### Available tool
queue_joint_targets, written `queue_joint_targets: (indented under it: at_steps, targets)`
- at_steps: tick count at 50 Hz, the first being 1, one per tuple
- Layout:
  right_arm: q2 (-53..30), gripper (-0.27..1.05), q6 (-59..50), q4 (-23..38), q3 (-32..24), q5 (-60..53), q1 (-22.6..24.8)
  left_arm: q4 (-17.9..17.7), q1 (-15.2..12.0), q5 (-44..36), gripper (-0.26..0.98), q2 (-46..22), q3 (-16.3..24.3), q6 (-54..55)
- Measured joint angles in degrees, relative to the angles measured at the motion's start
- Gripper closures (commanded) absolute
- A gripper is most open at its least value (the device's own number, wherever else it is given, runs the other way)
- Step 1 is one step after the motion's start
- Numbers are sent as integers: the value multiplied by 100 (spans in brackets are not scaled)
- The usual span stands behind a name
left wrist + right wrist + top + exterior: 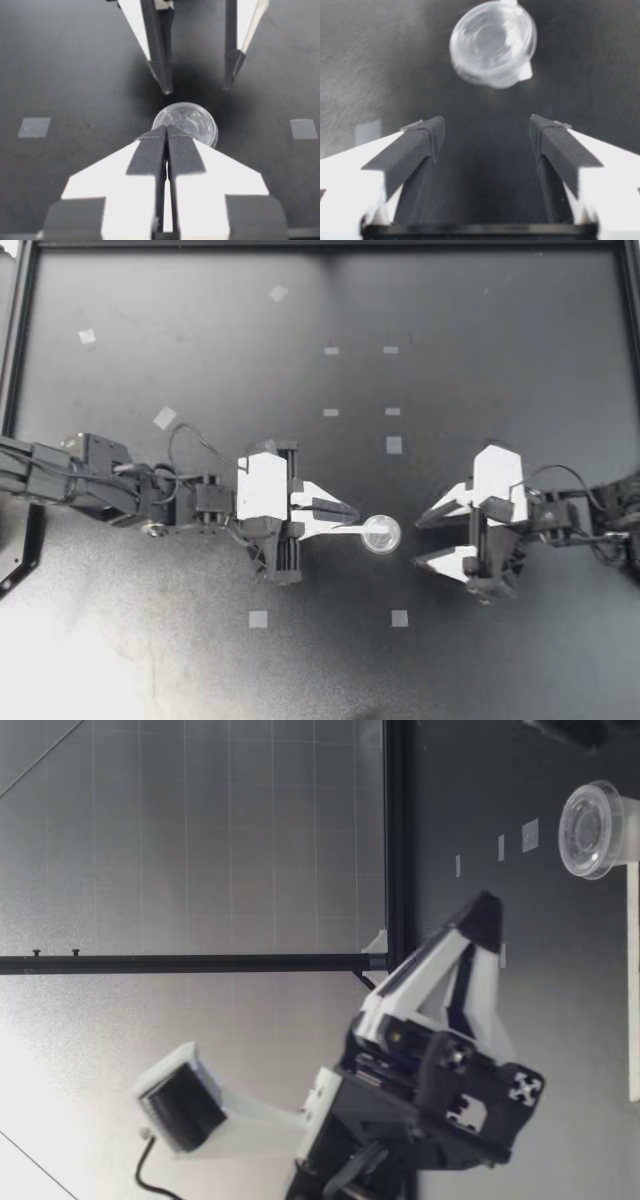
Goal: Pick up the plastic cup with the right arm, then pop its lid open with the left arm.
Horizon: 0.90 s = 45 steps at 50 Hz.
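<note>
A small clear round cup (381, 534) seems to rest on the dark table between my two arms. My left gripper (358, 515) is shut, its joined tips right at the cup's near edge (187, 120); nothing shows between the fingers (150, 150). My right gripper (417, 542) stands open just short of the cup, which lies ahead of its fingers (427, 140), not between them (492, 42). In the low view a gripper (480, 915), fingers meeting in a point, hangs a little above the cup (592, 830). A thin white strip (632, 970) runs low along the table up to the cup.
Small pale tape squares (394, 445) dot the table, two of them (258, 618) nearer the front. A black frame (20, 340) borders the table at the left and back. Bright glare covers the front left corner.
</note>
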State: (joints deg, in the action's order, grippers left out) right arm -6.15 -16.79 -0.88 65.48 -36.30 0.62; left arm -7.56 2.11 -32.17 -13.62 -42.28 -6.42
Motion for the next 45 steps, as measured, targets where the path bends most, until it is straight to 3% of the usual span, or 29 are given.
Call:
queue_joint_targets:
  at_steps: [22, 45]
  targets:
    - [-360, 10, 105, -9, -290, -97, -79, 422, 0, -53, 73, -396, 264, 413]
    - [-598, 10, 105, 18, -413, -220, -79, 457, 0, -53, 73, -650, 439, 439]
